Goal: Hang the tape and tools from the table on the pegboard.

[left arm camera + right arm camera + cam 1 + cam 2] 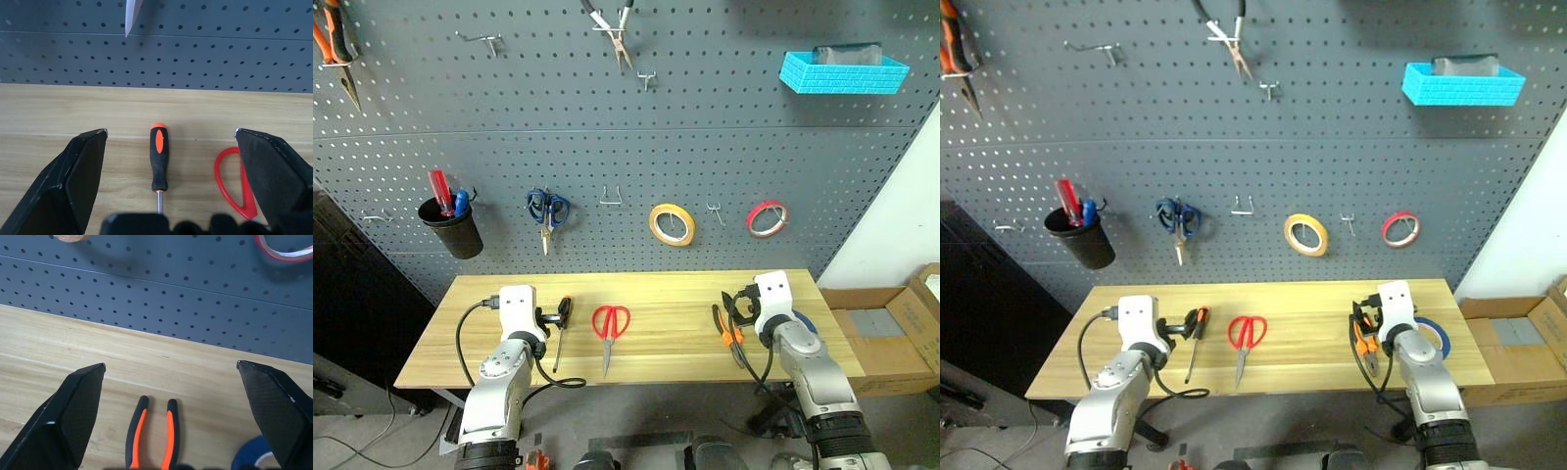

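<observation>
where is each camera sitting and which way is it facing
Left eye, right eye: on the head, looking forward and down at the table and pegboard; both arms show.
Left wrist: looks along the open left tool at the screwdriver and red scissors.
Right wrist: looks along the open right tool at the pliers and blue tape.
Shared: all views show table and pegboard.

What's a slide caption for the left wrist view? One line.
Open left gripper poised above the screwdriver on the table, red scissors alongside, pegboard behind.
</observation>
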Controlling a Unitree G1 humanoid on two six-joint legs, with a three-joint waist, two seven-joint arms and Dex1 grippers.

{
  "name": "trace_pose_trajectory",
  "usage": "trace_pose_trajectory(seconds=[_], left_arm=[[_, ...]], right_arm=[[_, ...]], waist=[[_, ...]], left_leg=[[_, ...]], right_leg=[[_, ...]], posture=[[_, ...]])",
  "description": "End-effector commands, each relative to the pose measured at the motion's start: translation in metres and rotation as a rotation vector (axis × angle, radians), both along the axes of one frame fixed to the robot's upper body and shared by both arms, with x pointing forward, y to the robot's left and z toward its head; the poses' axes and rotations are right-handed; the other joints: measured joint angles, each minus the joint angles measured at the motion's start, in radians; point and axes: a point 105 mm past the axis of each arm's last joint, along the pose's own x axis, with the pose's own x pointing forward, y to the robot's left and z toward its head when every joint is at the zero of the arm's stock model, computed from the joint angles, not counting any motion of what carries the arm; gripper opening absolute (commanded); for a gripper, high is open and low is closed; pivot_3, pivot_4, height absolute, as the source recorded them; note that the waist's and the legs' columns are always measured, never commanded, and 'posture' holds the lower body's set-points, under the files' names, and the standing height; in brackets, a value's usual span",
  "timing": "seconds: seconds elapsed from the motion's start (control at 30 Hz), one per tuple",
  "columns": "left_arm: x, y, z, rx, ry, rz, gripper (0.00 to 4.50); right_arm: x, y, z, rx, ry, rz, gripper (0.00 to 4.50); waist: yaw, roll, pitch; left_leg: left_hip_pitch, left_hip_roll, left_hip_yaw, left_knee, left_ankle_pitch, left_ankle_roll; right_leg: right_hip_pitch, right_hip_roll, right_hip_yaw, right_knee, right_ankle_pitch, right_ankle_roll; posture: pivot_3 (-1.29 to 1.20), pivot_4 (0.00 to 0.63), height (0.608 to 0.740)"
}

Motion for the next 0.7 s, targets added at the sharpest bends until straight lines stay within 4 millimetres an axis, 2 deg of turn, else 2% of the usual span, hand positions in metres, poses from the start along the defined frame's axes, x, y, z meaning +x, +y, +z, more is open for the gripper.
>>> trace_pose_trajectory(seconds=[0.03,0.27,0.33,0.5,0.7], left_arm=[[0.003,0.002,0.018,0.021,-0.055,-0.012,4.48],[0.005,-0.003,0.022,0.056,-0.067,-0.079,4.48],[0.01,-0.022,0.028,0.089,-0.086,-0.214,4.48],[0.012,-0.092,0.035,0.127,-0.089,-0.653,4.48],[0.014,-0.15,0.037,0.209,-0.106,-1.005,4.48]], right_arm=[[0.001,-0.003,0.011,-0.014,-0.035,-0.011,4.5],[0.0,-0.004,0.004,-0.015,-0.003,-0.015,4.5],[-0.003,-0.01,-0.001,-0.025,0.032,-0.014,4.5],[-0.005,-0.03,-0.012,-0.105,0.105,0.039,4.5],[0.0,-0.051,-0.026,-0.058,0.216,0.008,4.5]], waist=[[0.0,-0.001,0.001],[0.001,-0.002,0.006],[0.001,-0.003,0.01],[0.021,-0.003,0.029],[0.022,-0.005,0.071]], left_leg=[[0.0,0.0,0.0,0.0,0.0,0.0],[0.0,0.0,0.0,0.0,0.0,0.0],[0.0,0.0,0.0,0.0,0.0,0.0],[-0.001,-0.001,0.001,0.001,0.0,0.0],[-0.001,0.0,0.005,0.0,0.0,0.001]], right_leg=[[0.0,0.0,0.0,0.0,0.0,0.0],[0.0,0.0,0.001,0.0,0.0,0.0],[0.0,0.0,0.001,0.0,0.0,0.0],[0.0,0.0,0.003,-0.001,0.0,0.0],[-0.002,0.003,0.007,0.0,0.0,0.0]], posture=[[-0.09,0.026,0.74],[-0.09,0.033,0.74],[-0.09,0.044,0.74],[-0.08,0.076,0.74],[-0.09,0.134,0.74]])
